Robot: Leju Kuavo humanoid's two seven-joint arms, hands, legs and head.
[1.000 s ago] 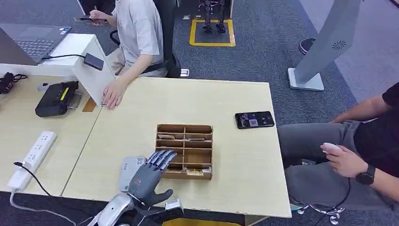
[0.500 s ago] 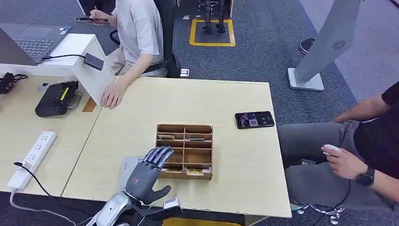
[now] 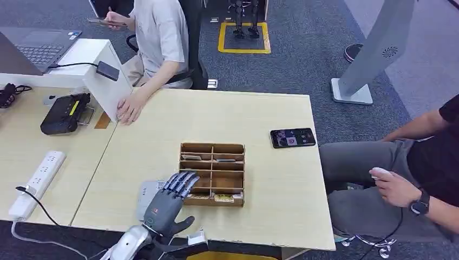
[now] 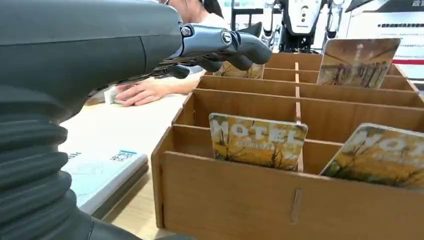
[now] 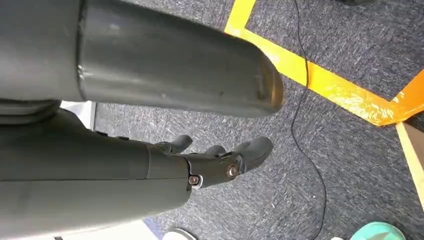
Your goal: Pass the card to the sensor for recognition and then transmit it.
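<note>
One second back the left hand point(image 3: 169, 201) lay a little further right, its fingertips over the near-left edge of the wooden card rack point(image 3: 212, 173); now it sits slightly further left, fingertips still over the rack's left edge. Fingers are extended and apart, thumb out to the side, nothing in the palm: released.

Rack, black phone point(image 3: 293, 137) and white power strip point(image 3: 37, 183) lie where they lay before. The seated person at the far corner has lifted a phone slightly; that person's other hand point(image 3: 129, 108) stays flat on the table.

Cards: several "MOTEL" cards stand upright in the rack's compartments. The nearest card point(image 4: 257, 141), seen from the left wrist, stands in the front-row compartment just ahead of and below the fingertips point(image 4: 248, 47), not touched by them. A flat grey sensor pad point(image 3: 146, 196) lies on the table under and just beside the palm.

Right hand point(image 5: 215, 165) hangs over grey carpet, fingers extended, holding nothing.
</note>
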